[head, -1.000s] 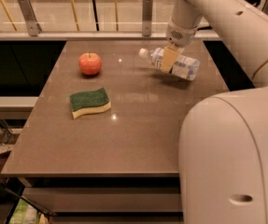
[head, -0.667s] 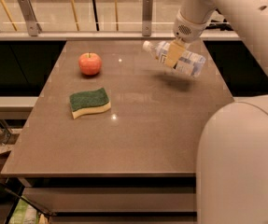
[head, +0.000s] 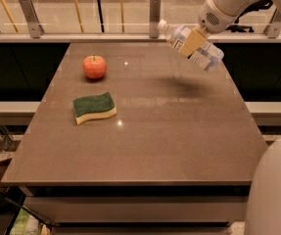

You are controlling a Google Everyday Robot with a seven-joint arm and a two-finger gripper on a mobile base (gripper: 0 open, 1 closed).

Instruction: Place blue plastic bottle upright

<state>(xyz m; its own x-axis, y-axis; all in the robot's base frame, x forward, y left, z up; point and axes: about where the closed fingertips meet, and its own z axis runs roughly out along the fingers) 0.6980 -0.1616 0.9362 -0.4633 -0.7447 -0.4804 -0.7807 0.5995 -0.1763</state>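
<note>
1. Three objects logged, taken left to right across the brown table (head: 154,151). A red apple (head: 94,66) sits at 10 o'clock from the table centre. A green-and-yellow sponge (head: 94,107) lies flat at 9 o'clock, near the apple but not touching it.
2. Arm (head: 228,6): white, comes in from the frame's 1 o'clock corner, with the wrist angled down and to the left over the far right of the table.
3. Gripper (head: 190,43): tan fingers clamped across the middle of the blue plastic bottle (head: 207,56).
4. Bottle is at 1 o'clock, held clear of the surface and tilted. Its white cap points to 10 o'clock and its base to 4 o'clock. Faint shadow on the table below it.
5. White robot body (head: 274,190) fills the 5 o'clock corner.
</note>
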